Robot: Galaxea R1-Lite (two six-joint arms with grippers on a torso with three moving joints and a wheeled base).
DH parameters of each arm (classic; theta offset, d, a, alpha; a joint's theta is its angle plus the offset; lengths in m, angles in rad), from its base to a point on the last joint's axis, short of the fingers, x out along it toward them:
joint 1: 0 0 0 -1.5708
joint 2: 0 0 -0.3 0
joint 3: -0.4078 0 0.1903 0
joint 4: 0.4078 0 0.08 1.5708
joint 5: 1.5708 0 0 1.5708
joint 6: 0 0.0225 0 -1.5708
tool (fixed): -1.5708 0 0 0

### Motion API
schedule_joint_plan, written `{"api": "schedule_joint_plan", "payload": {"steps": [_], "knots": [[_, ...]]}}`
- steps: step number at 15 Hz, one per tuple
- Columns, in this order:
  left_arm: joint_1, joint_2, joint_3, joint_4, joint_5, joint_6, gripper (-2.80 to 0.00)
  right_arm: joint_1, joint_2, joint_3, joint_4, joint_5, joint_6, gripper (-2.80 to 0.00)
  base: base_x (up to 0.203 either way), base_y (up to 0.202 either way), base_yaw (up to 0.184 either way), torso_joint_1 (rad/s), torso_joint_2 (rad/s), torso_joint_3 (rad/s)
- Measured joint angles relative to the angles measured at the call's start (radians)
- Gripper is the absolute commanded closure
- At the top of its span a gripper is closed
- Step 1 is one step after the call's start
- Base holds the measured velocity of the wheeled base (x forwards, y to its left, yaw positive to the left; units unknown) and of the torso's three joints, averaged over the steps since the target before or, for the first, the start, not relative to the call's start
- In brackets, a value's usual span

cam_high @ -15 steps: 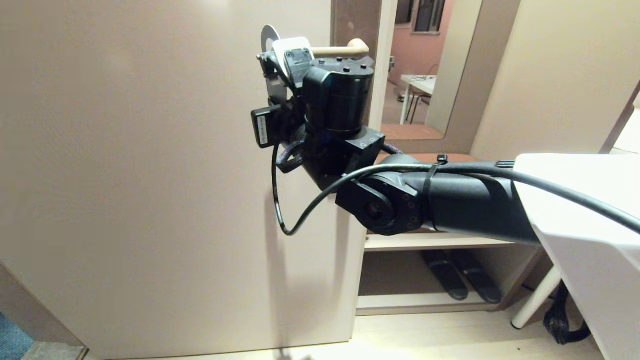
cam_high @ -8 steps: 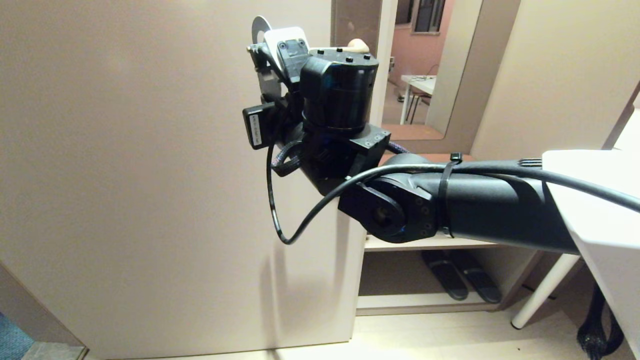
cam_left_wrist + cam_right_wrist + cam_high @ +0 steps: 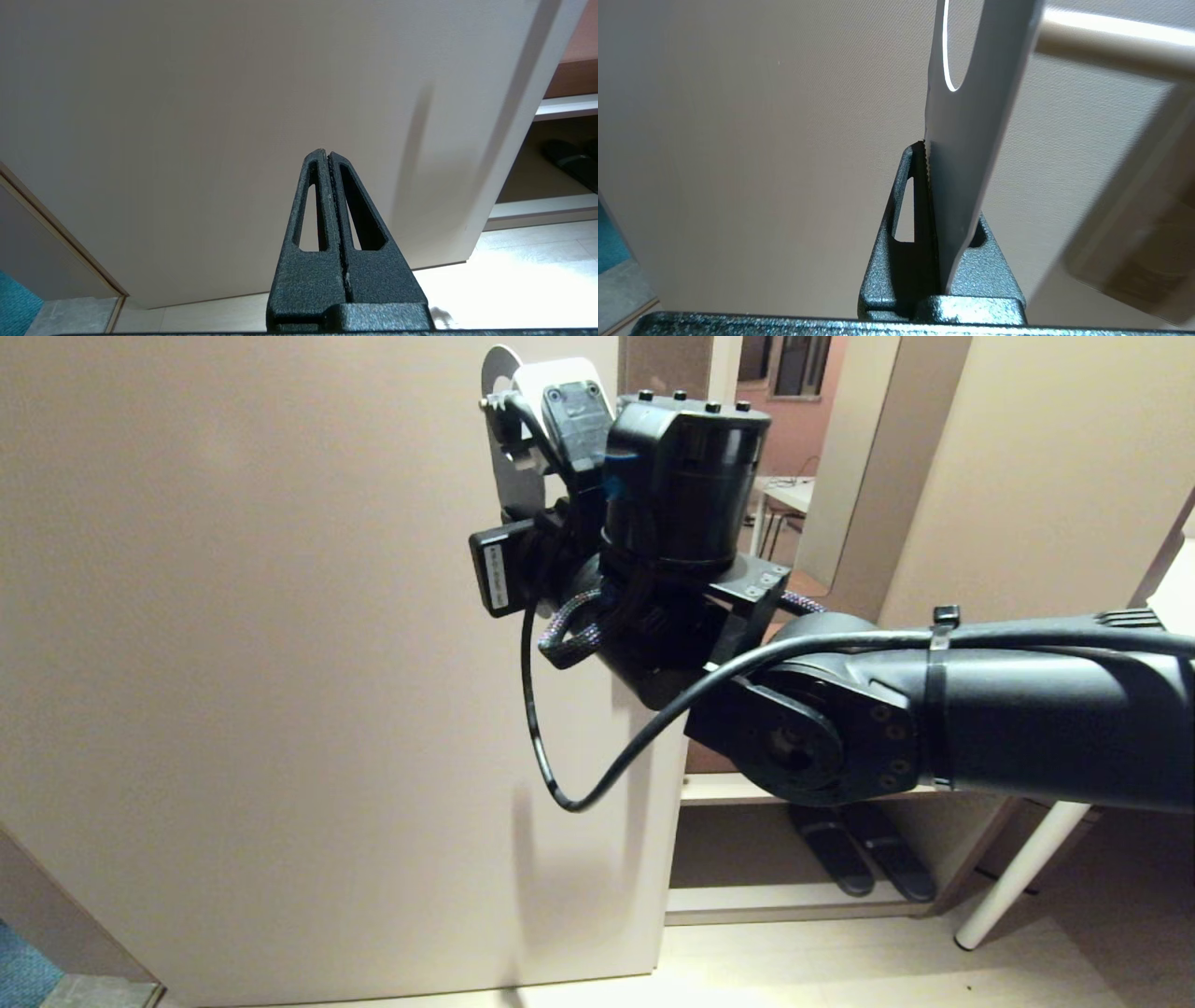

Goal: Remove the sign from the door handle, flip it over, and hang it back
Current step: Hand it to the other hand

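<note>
The sign (image 3: 971,154) stands edge-on, clamped between the fingers of the right gripper (image 3: 930,196), its round hole just beside the free end of the door handle (image 3: 1111,46) – off the bar, not yet rehung. Hanging it well likely means lining the hole up with the lever tip before sliding across – the left gripper (image 3: 330,161) sits pressed shut, empty, low by the door (image 3: 261,663)

Head and wrist cameras, all facing door (image 3: 280,663)

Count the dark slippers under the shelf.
2: flat dark slippers, left one and right one, side by side on the low wooden shelf. Others may be hidden behind the door.
</note>
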Motion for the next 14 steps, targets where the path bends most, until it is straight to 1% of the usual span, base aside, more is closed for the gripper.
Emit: {"api": "schedule_joint_plan", "payload": {"steps": [2, 5, 7, 11, 14], "knots": [[0.000, 0.000, 0.000, 0.000, 0.000, 0.000, 0.00, 0.000, -0.049, 0.044, -0.001, -0.008, -0.004, 0.00, 0.000, 0.000, 0.000, 0.000, 0.00, 0.000], [0.000, 0.000, 0.000, 0.000, 0.000, 0.000, 0.00, -0.001, -0.124, 0.086, -0.002, -0.049, -0.011, 0.00, 0.000, 0.000, 0.000, 0.000, 0.00, 0.000], [0.000, 0.000, 0.000, 0.000, 0.000, 0.000, 0.00, -0.003, -0.177, 0.120, -0.003, -0.064, -0.030, 0.00, 0.000, 0.000, 0.000, 0.000, 0.00, 0.000], [0.000, 0.000, 0.000, 0.000, 0.000, 0.000, 0.00, -0.008, -0.307, 0.239, -0.004, -0.069, -0.051, 0.00, 0.000, 0.000, 0.000, 0.000, 0.00, 0.000], [0.000, 0.000, 0.000, 0.000, 0.000, 0.000, 0.00, -0.022, -0.405, 0.321, -0.005, -0.104, -0.072, 0.00, 0.000, 0.000, 0.000, 0.000, 0.00, 0.000]]}}
